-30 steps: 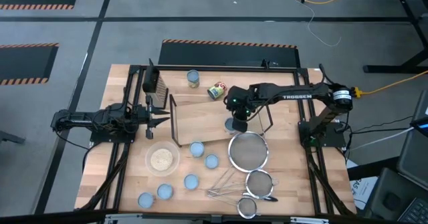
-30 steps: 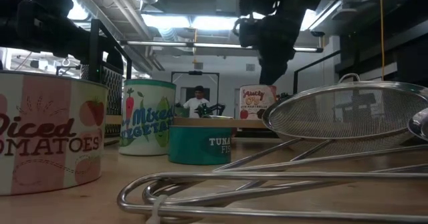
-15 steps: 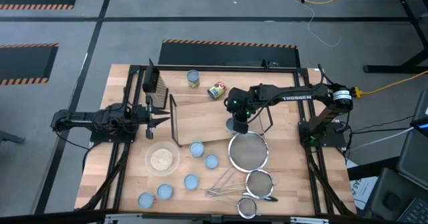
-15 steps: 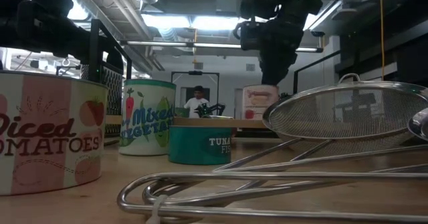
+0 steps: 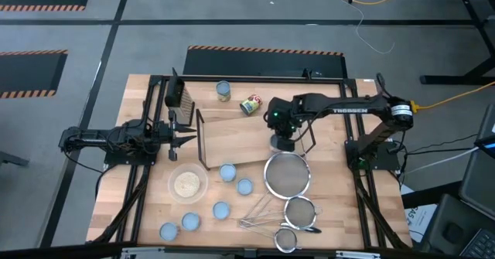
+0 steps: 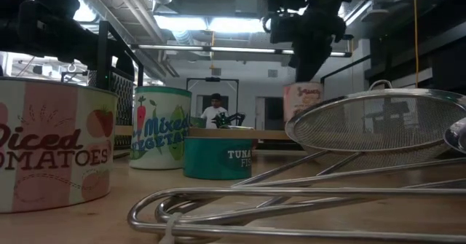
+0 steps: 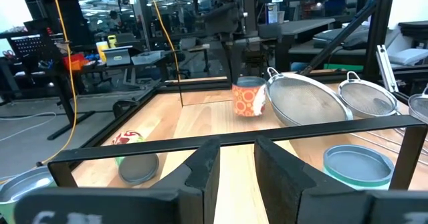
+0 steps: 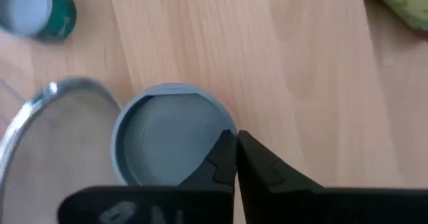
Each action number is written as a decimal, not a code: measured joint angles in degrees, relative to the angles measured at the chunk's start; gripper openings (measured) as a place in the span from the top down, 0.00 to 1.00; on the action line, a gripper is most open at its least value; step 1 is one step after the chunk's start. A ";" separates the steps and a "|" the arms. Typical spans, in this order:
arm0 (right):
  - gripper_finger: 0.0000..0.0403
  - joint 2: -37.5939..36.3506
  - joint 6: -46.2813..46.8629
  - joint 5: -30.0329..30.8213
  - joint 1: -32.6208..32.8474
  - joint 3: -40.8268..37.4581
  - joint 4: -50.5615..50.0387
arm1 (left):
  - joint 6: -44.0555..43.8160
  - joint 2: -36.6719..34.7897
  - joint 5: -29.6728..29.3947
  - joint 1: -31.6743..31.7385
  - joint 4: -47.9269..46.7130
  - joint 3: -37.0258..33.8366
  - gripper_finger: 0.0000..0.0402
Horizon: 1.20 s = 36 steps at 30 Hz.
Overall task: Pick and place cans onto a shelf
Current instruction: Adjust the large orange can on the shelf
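Both arms are dark, near-black, built of slim jointed links on black bases. The right arm (image 5: 340, 104) carries white lettering along its forearm, seemingly "TROSSEN", and a small green light glows just behind its gripper (image 5: 283, 142). An orange-yellow cable meets its shoulder. The left arm (image 5: 108, 139) shows bundled black cabling. Left gripper (image 7: 234, 167) fingers are flat, matte, angular black plates.

A clear round bowl of pale grains (image 5: 188, 185) sits on the light wooden tabletop (image 5: 340, 212). 3 round wire-mesh strainers lie in a row of falling size: the large strainer (image 5: 287, 174), the medium strainer (image 5: 300, 210) and the small strainer (image 5: 285, 239). A dark box grater (image 5: 179, 97) stands near the far edge. Beyond the table, a person (image 6: 215, 111) sits in the room.
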 joint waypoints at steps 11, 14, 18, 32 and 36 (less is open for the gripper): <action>1.00 -5.27 -6.27 0.27 -0.92 -5.25 -2.00 | 0.00 0.00 0.01 0.00 0.00 0.01 0.79; 1.00 -5.34 -6.40 0.29 -1.39 -8.41 0.94 | 0.00 0.00 0.01 0.01 0.00 0.01 0.79; 1.00 -5.36 -7.28 0.08 -2.17 -11.14 4.96 | 0.02 0.00 0.00 0.01 0.00 0.01 0.79; 0.94 -5.58 -8.41 -1.20 -2.61 -11.95 5.91 | 0.02 0.00 0.00 0.01 0.00 -0.01 0.79; 0.89 -5.58 -8.42 -1.19 -2.59 -11.98 5.80 | 0.02 0.00 0.00 0.00 0.01 0.01 0.79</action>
